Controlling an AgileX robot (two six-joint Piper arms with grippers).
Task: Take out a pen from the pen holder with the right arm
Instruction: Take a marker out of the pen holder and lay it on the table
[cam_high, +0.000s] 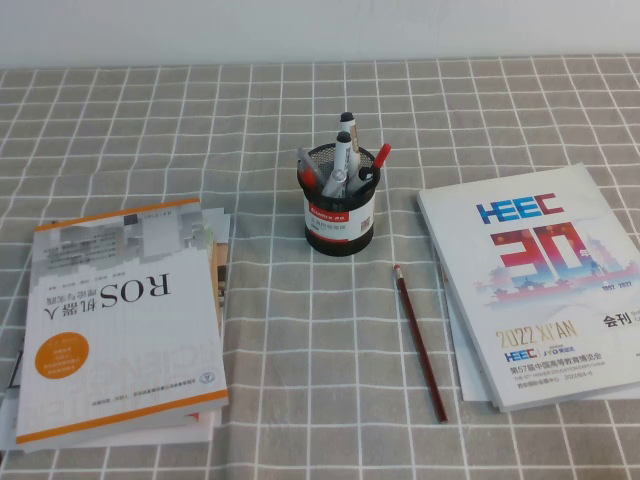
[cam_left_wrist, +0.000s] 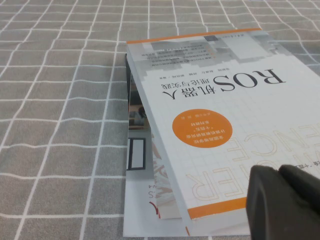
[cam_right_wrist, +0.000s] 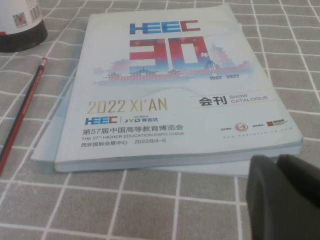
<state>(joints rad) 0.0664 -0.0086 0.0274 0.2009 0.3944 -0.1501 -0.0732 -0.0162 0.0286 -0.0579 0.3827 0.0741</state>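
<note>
The right gripper (cam_right_wrist: 279, 192) is pressed shut on nothing, over the near corner of the HEEC book (cam_right_wrist: 175, 85). The pen holder (cam_high: 338, 215) with its pens (cam_high: 344, 150) stands well apart, past the red pencil (cam_high: 420, 343). The left gripper (cam_left_wrist: 281, 200), also shut, hangs over the ROS book (cam_left_wrist: 220, 115).

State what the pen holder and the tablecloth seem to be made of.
Pen holder: likely black metal mesh, matt; fine holes show. Tablecloth: woven fabric, matt; it creases. Left gripper hangs by the ROS book, right gripper by the catalogue; both shut.
</note>
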